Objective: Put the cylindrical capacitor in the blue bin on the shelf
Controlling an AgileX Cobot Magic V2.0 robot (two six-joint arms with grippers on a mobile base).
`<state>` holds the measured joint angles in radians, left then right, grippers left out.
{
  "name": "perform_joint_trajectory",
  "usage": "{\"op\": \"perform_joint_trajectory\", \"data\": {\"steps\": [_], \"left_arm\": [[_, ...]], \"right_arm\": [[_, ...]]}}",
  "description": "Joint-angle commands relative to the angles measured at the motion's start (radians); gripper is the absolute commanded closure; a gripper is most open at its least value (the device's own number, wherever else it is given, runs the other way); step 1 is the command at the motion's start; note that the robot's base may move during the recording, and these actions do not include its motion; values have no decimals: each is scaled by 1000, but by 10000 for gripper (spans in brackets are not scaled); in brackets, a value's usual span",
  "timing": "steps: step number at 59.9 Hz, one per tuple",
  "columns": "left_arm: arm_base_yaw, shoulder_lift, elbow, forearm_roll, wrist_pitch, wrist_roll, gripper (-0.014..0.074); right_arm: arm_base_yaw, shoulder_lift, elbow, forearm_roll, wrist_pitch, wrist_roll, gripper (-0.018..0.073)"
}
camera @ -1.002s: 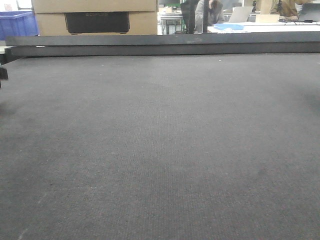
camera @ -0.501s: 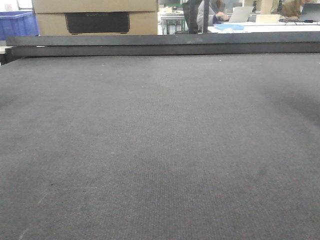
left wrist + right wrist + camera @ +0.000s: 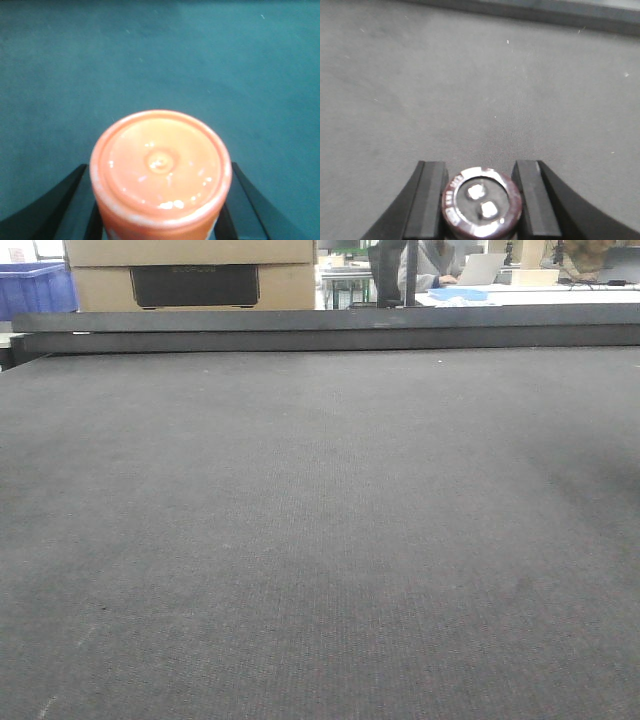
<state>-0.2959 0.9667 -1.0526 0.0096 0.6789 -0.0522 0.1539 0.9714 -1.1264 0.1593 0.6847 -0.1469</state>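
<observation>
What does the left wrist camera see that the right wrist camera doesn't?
Only the left wrist view: an orange round-topped plastic cylinder gripped by the left claw. Only the right wrist view: a stubby dark cylindrical capacitor with two metal terminals, gripped by the right claw. Both: black fingers flanking the held item, with dark woven mat beyond.

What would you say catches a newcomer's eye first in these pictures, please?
A bright orange cylinder fills the left wrist view, held in the left gripper. In the right wrist view the right gripper clamps the cylindrical capacitor, two metal terminals facing the camera. The front view is almost all dark mat.
</observation>
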Motion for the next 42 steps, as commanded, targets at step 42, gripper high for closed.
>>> {"op": "perform_joint_trajectory", "data": {"steps": [42], "left_arm": [[-12,-162,-157,2,276,4,707]], "right_arm": [[0,-245,14,1,85,-1,690]]}}
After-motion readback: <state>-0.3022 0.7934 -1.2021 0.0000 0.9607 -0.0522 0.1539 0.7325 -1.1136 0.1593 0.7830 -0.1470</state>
